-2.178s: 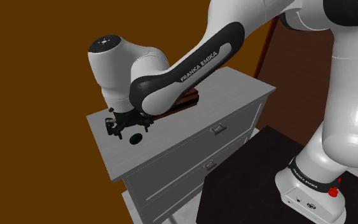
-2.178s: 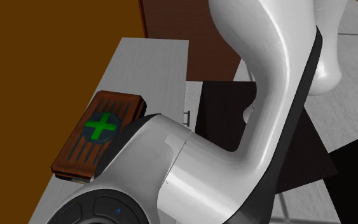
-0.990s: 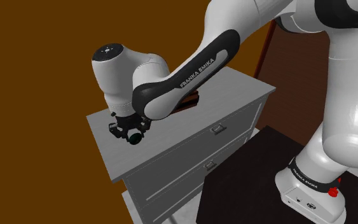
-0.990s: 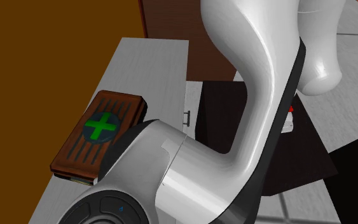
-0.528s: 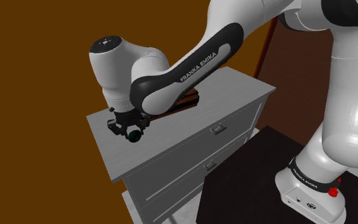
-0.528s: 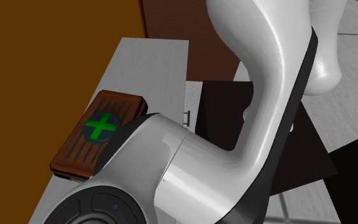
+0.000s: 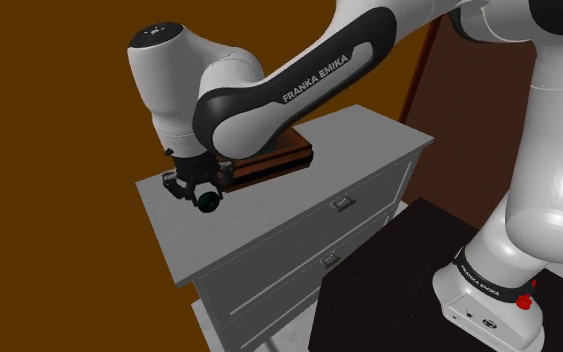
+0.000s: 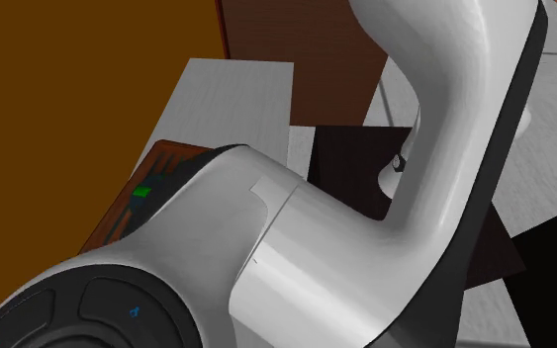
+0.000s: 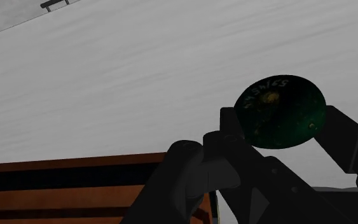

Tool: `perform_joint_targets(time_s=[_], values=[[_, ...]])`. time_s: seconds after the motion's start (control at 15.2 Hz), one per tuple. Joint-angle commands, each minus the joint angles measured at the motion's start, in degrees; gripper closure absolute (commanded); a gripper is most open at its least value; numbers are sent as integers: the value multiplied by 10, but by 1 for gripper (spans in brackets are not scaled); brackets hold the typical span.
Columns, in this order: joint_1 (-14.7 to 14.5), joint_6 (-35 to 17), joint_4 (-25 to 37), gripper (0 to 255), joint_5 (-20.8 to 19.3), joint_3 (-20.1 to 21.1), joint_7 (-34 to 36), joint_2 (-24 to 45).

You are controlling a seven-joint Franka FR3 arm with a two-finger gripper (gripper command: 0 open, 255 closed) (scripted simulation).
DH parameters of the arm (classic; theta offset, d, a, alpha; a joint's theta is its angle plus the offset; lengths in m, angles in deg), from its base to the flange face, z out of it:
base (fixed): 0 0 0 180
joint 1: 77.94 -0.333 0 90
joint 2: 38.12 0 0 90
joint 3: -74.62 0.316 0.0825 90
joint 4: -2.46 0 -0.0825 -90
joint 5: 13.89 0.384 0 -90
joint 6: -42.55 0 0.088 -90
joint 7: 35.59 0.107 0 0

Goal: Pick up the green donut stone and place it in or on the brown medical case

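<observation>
My black gripper (image 7: 202, 190) is shut on the dark green donut stone (image 7: 209, 202), which hangs a little above the grey dresser top (image 7: 169, 235). In the wrist view the round stone (image 9: 280, 111) sits clasped between the two fingers (image 9: 234, 130), with pale lettering on its face. The brown medical case (image 7: 281, 153) lies on the dresser just behind the gripper, partly hidden by the forearm. The wrist view shows its ribbed brown lid (image 9: 75, 188) close beside the gripper. In the second exterior view the arm covers most of the case (image 8: 113, 229), leaving a sliver of its green cross (image 8: 143, 191).
The grey dresser has drawers with small handles (image 7: 344, 202) on its front. A brown wall stands behind it. My dark stand (image 7: 399, 290) is at the shoulder view's lower right, with a reddish post (image 7: 414, 80) behind the dresser's far corner.
The gripper has risen with the stone and shifted toward the case. In the second exterior view the arm now covers nearly all of the case lid.
</observation>
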Motion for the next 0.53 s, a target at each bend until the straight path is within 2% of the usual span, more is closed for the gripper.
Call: perform_joint_targets(time_s=[0.0, 0.46], values=[[3, 12, 7, 255, 9, 4, -8, -8], [9, 54, 37, 255, 32, 14, -28, -29]])
